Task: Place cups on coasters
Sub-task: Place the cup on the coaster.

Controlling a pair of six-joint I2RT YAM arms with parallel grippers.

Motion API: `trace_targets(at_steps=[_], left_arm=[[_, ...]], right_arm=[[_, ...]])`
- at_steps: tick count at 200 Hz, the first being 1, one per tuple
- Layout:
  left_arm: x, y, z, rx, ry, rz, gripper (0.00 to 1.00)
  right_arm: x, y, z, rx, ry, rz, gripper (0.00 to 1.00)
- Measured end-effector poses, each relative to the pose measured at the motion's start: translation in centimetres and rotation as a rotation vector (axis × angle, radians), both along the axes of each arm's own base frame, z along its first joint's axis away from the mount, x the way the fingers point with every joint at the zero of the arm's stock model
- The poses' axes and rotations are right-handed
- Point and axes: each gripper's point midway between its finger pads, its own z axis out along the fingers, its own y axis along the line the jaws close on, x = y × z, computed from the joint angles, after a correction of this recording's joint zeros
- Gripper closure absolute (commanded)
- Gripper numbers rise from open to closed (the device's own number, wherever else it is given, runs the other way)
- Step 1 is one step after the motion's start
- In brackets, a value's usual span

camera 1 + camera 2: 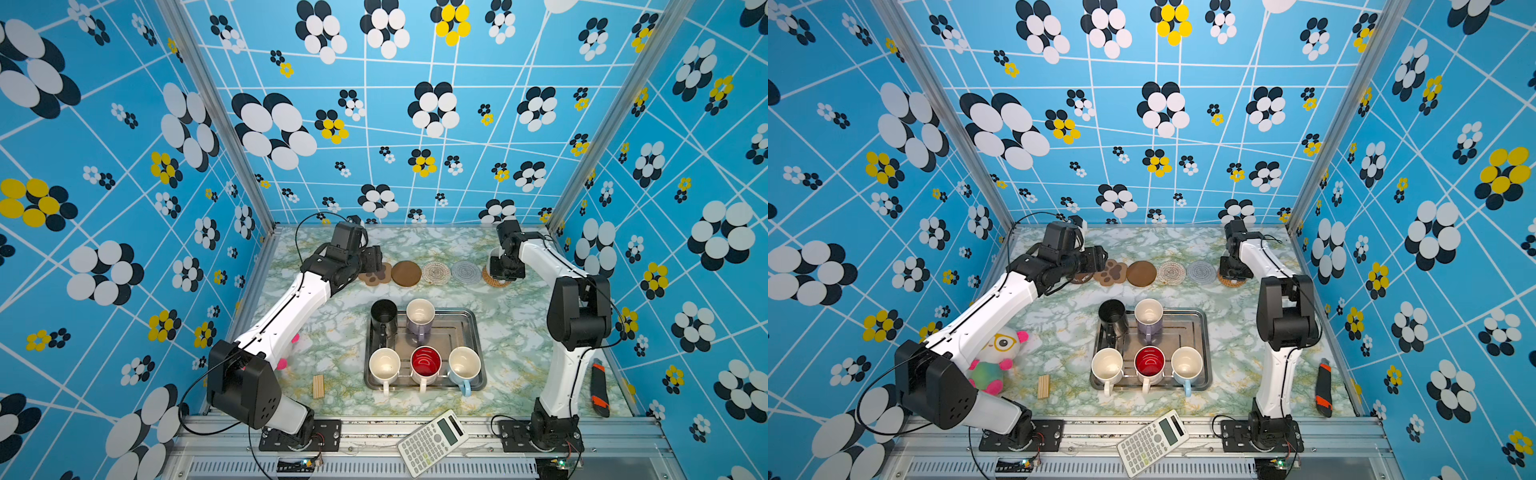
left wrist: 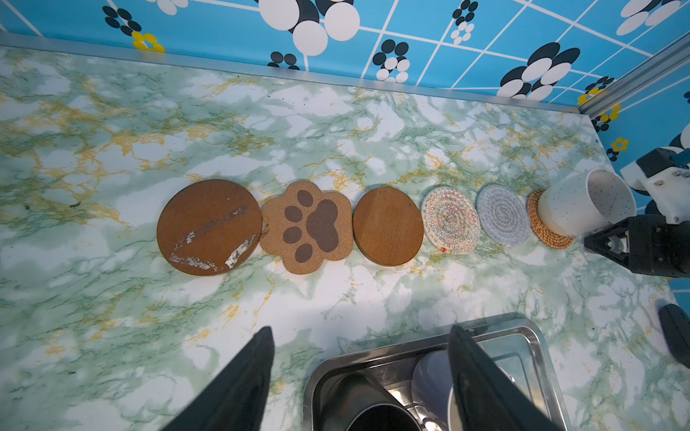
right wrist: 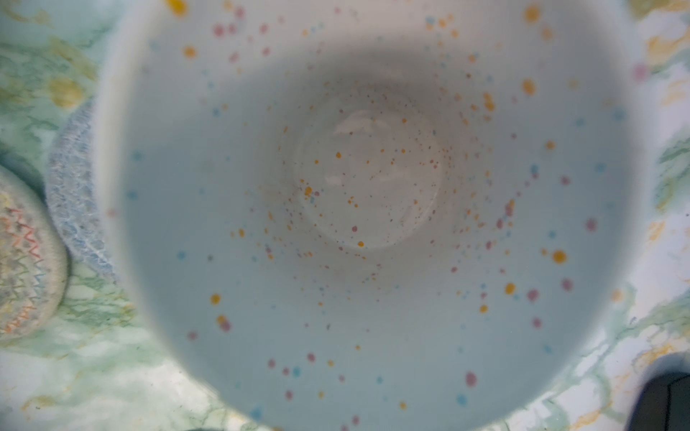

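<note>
Hanging wide, empty, left claw (image 2: 360, 329) near paw-print coaster (image 2: 307, 227) (right claw (image 2: 593, 240) at speckled cup (image 2: 567, 209), hold unclear).

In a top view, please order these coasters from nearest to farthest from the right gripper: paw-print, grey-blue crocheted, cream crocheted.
1. Grey-blue crocheted coaster, next to the right gripper holding the speckled mug.
2. Cream crocheted coaster, one place further along the row.
3. Paw-print coaster, near the row's other end.

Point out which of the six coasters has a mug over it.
The tan rattan round coaster, at the row's end by the right arm: the speckled cream mug sits over it. The other five lie bare.
</note>
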Motion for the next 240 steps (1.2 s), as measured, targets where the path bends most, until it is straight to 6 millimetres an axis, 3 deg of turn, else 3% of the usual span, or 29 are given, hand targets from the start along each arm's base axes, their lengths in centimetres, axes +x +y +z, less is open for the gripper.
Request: trace_targets(at_steps=[31,98,184,206,240], left_arm=[[0.0,0.0,0.0,0.000,0.000,0.000,0.25],[-0.1,0.0,0.2,-0.002,-0.004,0.000,0.25],[-0.4,0.2,0.5,-0.006,-0.014,0.000,0.25],[-0.5,0.2,0.4,-0.006,-0.012,-0.003,0.25],[-1.9,-0.4,-0.6,0.036,0.039,-0.058,0.25]], right_arm=[[-0.1,0.0,0.0,0.001,0.001,0.000,1.00],[0.0,0.0,0.1,0.003,-0.004,-0.007,0.71],[0.0,0.0,4.4,0.017,-0.110,-0.026,0.46],[-0.9,-0.2,5.5,0.015,-0.129,-0.041,0.42],[-4.3,-0.6,8.2,0.017,-0.184,-0.082,0.39]])
